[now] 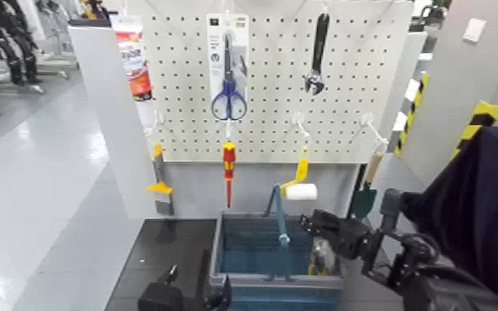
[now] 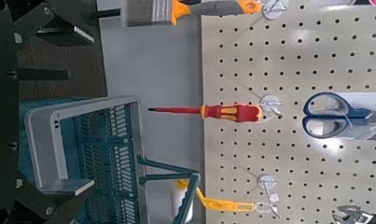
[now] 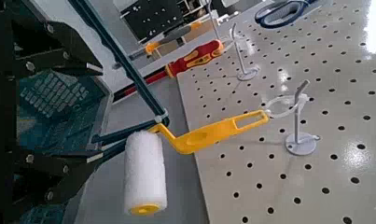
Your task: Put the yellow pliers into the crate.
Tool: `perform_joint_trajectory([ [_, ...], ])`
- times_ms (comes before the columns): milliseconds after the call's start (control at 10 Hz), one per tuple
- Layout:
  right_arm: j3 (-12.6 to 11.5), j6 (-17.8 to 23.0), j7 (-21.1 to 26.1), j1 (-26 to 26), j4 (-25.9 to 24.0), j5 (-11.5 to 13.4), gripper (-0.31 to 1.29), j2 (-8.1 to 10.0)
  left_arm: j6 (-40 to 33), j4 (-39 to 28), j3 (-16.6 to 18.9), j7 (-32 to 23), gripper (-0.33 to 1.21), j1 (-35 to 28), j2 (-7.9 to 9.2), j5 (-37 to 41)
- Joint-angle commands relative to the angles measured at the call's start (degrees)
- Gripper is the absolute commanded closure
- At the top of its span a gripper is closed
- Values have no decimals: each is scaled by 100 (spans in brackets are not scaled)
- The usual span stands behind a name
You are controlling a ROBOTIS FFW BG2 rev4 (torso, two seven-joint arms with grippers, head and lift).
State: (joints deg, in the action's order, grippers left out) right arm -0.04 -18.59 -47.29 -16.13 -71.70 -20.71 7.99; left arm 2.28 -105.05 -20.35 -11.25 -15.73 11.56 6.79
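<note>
Yellow pliers (image 1: pixel 321 263) with their card lie inside the blue-grey crate (image 1: pixel 218 259), at the end on the robot's right, only partly made out; right gripper (image 3: pixel 100 114) just above that end, fingers apart, nothing between them. Crate's bail handle (image 1: pixel 281 217) stands raised, near the hanging yellow-handled roller (image 1: pixel 302 191); left gripper (image 2: pixel 91 113) waits in front of the crate's other end, its fingers apart too, while the red-and-yellow screwdriver (image 1: pixel 229 163) hangs point down from the pegboard (image 1: pixel 186 83) beyond.
</note>
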Motion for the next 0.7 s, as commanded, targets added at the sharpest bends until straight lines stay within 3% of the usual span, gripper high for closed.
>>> perform_joint_trajectory([
  [100, -31, 84, 9, 58, -142, -91, 2, -34, 0, 2, 14, 0, 22, 0, 5, 15],
  [300, -75, 251, 282, 268, -485, -206, 3, -87, 0, 2, 14, 0, 22, 0, 13, 24],
  [400, -137, 374, 739, 541, -933, -188, 4, -139, 0, -7, 14, 0, 22, -9, 13, 24],
  [700, -277, 1288, 2778, 2061, -2709, 682, 4, -535, -9, -15, 49, 0, 22, -53, 22, 24],
])
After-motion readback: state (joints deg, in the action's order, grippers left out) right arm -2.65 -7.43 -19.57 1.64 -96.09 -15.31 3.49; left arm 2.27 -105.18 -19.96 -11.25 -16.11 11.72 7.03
